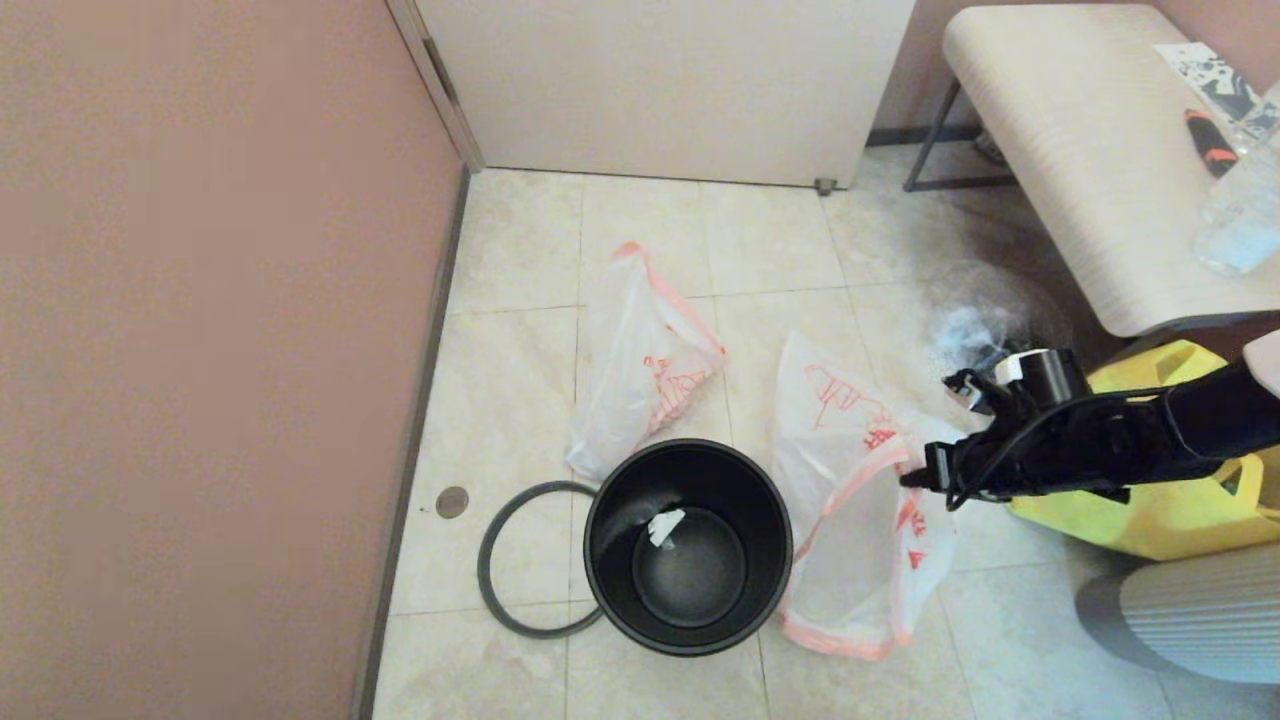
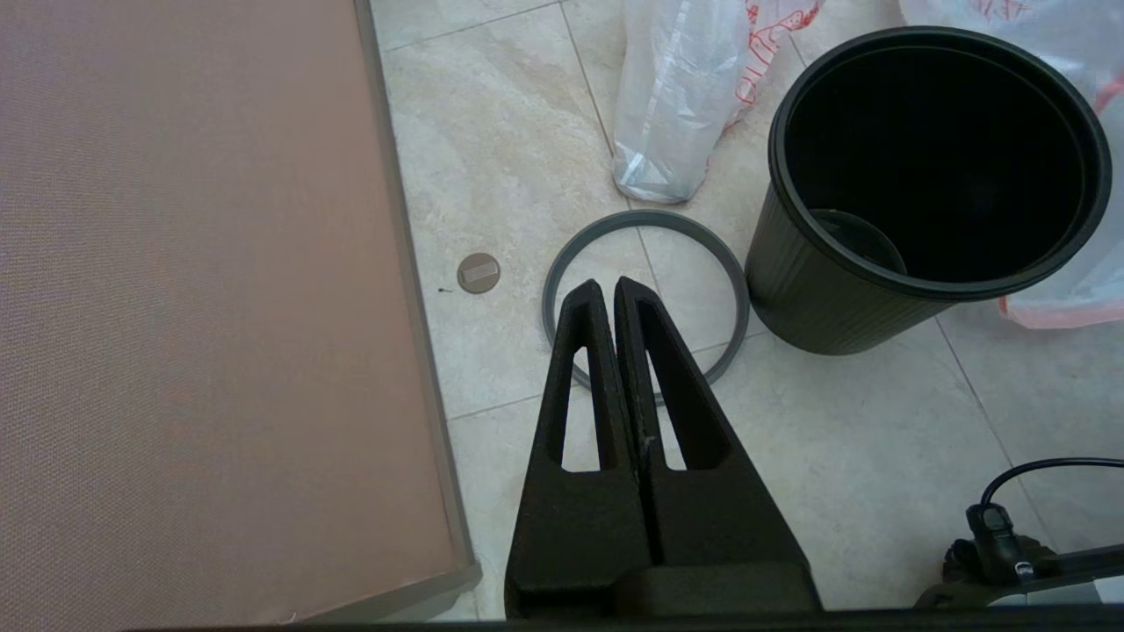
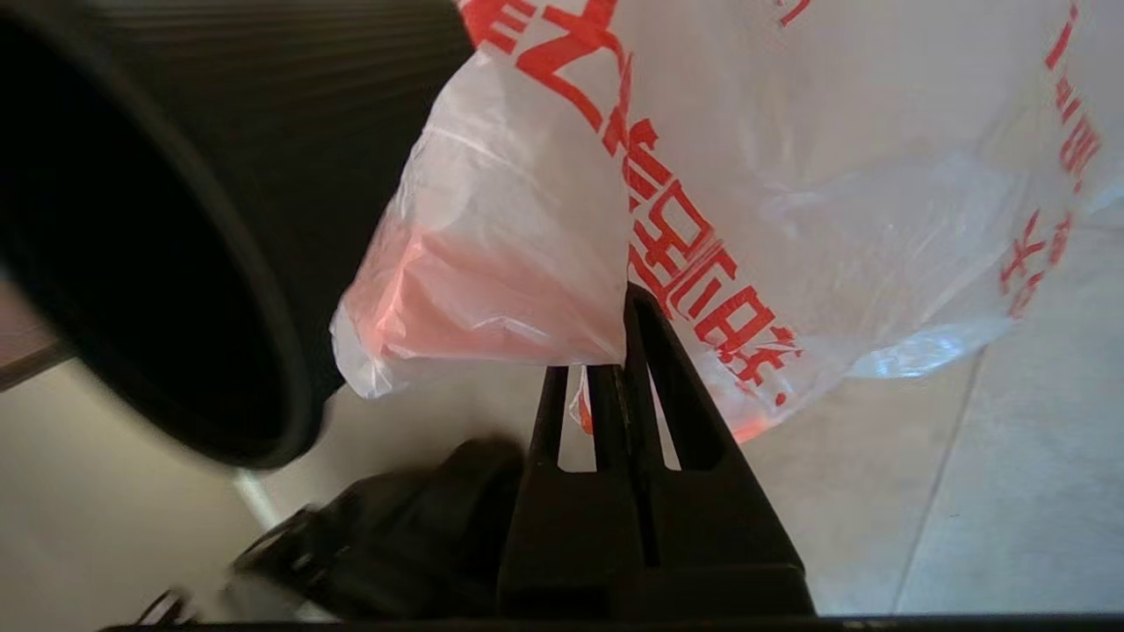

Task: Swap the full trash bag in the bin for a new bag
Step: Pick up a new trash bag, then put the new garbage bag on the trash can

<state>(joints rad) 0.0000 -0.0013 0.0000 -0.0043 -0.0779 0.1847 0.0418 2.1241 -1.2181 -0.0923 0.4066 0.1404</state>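
Observation:
The black bin [image 1: 690, 545] [image 2: 931, 175] stands open on the tiled floor with one white scrap [image 1: 665, 527] inside. Its grey ring rim [image 1: 530, 560] [image 2: 645, 298] lies flat on the floor, touching the bin's left side. My right gripper [image 1: 910, 478] [image 3: 615, 364] is shut on the pink-orange edge of the new bag [image 1: 860, 510] [image 3: 790, 175], which hangs just right of the bin and shows red characters. The full trash bag [image 1: 645, 365] [image 2: 676, 88] lies slumped behind the bin; its contents do not show. My left gripper [image 2: 606, 290] hovers shut outside the head view.
A pink wall [image 1: 200, 350] runs close along the left. A yellow tote [image 1: 1180, 500] and a pale bench [image 1: 1070, 150] carrying a bottle [image 1: 1245, 215] are on the right. A clear bag with dark lumps [image 1: 975, 325] lies behind the new bag. A grey ribbed object [image 1: 1200, 610] sits at the near right.

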